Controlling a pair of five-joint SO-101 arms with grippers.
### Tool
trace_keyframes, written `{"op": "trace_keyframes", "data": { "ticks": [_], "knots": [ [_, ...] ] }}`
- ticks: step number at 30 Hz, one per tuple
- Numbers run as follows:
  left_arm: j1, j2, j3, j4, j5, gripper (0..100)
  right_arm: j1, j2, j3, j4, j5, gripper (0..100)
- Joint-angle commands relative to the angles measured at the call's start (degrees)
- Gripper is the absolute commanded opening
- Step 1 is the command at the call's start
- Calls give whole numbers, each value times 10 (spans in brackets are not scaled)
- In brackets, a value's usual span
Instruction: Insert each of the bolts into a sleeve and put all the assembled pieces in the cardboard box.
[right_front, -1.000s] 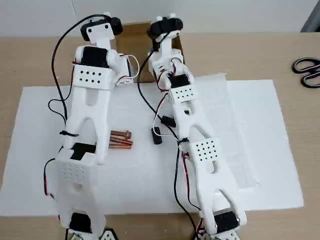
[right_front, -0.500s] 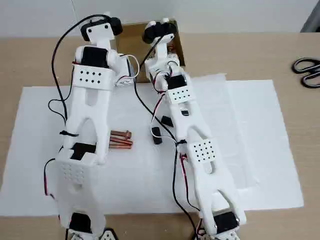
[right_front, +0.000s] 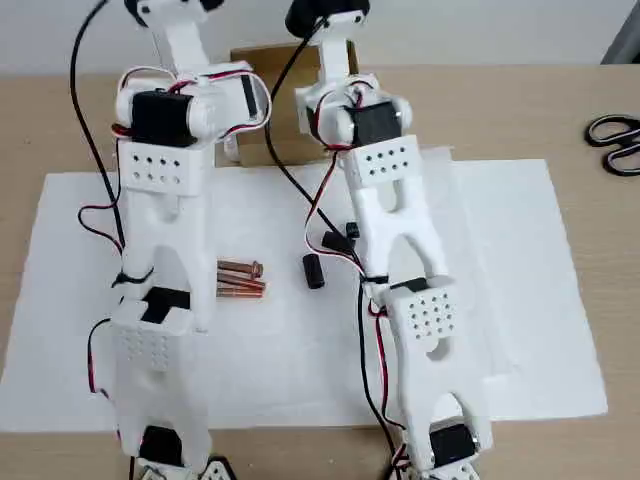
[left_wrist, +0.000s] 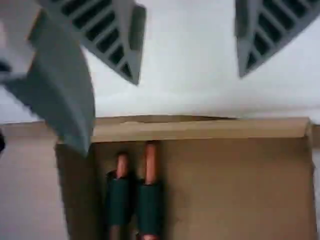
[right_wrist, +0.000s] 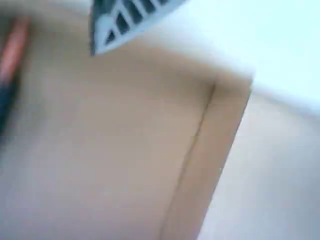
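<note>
Left pincer (left_wrist: 187, 75) spread wide, empty, over cardboard box (left_wrist: 200, 129). Two bolts (left_wrist: 150, 157) in sleeves (left_wrist: 149, 202) lie inside. Right pincer (right_wrist: 107, 35): can't tell.

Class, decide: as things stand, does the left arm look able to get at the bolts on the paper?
Probably yes: the bolts lie uncovered beside the left arm, and the left gripper hangs open, empty, over the cardboard box; it must draw back.
</note>
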Motion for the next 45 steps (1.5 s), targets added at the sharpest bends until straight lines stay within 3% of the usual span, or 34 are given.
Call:
{"op": "trace_keyframes", "data": {
  "ticks": [1, 6, 9, 13, 18, 25, 31, 36, 40, 45],
  "knots": [
    [4, -38, -25, 12, -40, 115, 5, -65, -28, 110, 34, 242],
    [-8, -82, 16, 13, -142, 18, 10, -80, -21, 190, 45, 242],
    [-8, -146, 124, 13, -212, 10, 12, -109, -4, 191, 45, 242],
    [-8, -255, 305, 12, -248, 12, -9, -173, 99, 193, 25, 242],
    [-23, -361, 480, 11, -250, 10, -52, -304, 312, 190, 14, 242],
    [-93, -388, 603, -18, -251, 10, -71, -415, 528, 189, 4, 241],
    [-128, -387, 732, -94, -250, 10, -73, -416, 619, 187, -49, 241],
    [-139, -387, 843, -164, -249, 10, -73, -415, 677, 166, -49, 241],
    [-139, -388, 868, -178, -226, 9, -75, -400, 700, 136, -48, 241],
    [-139, -392, 868, -179, -221, 9, -148, -382, 698, 135, -48, 241]
  ]
}}
